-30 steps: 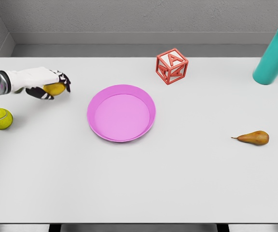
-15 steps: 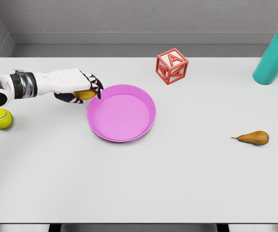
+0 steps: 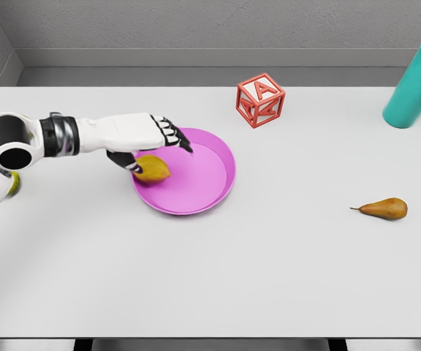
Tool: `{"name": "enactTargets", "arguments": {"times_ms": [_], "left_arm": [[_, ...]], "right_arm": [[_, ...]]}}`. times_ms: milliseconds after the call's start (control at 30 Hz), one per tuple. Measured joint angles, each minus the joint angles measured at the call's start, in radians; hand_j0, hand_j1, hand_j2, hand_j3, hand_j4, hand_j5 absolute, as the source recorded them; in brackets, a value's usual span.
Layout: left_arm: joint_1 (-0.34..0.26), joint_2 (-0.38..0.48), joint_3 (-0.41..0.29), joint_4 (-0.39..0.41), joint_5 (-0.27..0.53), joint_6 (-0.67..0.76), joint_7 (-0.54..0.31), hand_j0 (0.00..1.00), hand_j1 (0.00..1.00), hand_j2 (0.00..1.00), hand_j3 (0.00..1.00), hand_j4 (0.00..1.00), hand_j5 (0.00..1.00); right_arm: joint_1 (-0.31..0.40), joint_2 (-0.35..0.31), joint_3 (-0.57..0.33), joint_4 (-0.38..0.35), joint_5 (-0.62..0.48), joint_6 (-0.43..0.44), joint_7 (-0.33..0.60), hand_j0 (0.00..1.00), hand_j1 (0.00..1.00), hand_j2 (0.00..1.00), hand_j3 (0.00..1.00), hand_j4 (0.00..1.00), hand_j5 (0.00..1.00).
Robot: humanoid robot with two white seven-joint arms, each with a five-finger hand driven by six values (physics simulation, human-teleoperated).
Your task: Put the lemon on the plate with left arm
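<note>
A: Head view. What is the setting?

B: A white table against a grey wall. On it: a pink plate left of centre, a red letter block at its 1 o'clock, a teal cup at the far right edge, and a pear at the plate's 4 o'clock, well apart.

A: What has changed in the last second?

B: The left robot hand has travelled from the table's left side to the plate's 9 o'clock rim. The lemon, previously enclosed in the fingers, now lies just inside that rim beneath the hand. The fingers are extended and spread; the thumb is near or touching the lemon, which I cannot resolve.

A: Meaning for the task?

B: Judged: release is done or nearly done. Remaining step: withdraw the hand clear. Risk: the lemon sits near the rim and may roll.
</note>
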Motion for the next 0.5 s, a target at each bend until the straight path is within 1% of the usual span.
{"name": "enactTargets", "arguments": {"times_ms": [100, 200, 367, 433, 500], "left_arm": [[0.003, 0.043, 0.065, 0.012, 0.004, 0.0, 0.0, 1.0, 1.0, 1.0, 1.0, 1.0, 1.0], [0.006, 0.088, 0.099, 0.023, 0.016, 0.0, 0.0, 1.0, 1.0, 1.0, 1.0, 1.0, 1.0], [0.025, 0.127, 0.121, 0.17, 0.124, 0.0, 0.0, 1.0, 1.0, 1.0, 1.0, 1.0, 1.0], [0.026, 0.141, 0.125, 0.207, 0.145, 0.0, 0.0, 1.0, 1.0, 1.0, 1.0, 1.0, 1.0], [0.028, 0.153, 0.127, 0.225, 0.157, 0.0, 0.0, 1.0, 1.0, 1.0, 1.0, 1.0, 1.0]], "right_arm": [[0.0, 0.0, 0.0, 0.0, 0.0, 0.0, 0.0, 1.0, 1.0, 1.0, 1.0, 1.0, 1.0], [0.0, 0.0, 0.0, 0.0, 0.0, 0.0, 0.0, 1.0, 1.0, 1.0, 1.0, 1.0, 1.0], [0.0, 0.0, 0.0, 0.0, 0.0, 0.0, 0.0, 1.0, 1.0, 1.0, 1.0, 1.0, 1.0], [0.0, 0.0, 0.0, 0.0, 0.0, 0.0, 0.0, 1.0, 1.0, 1.0, 1.0, 1.0, 1.0], [0.0, 0.0, 0.0, 0.0, 0.0, 0.0, 0.0, 1.0, 1.0, 1.0, 1.0, 1.0, 1.0]]}}
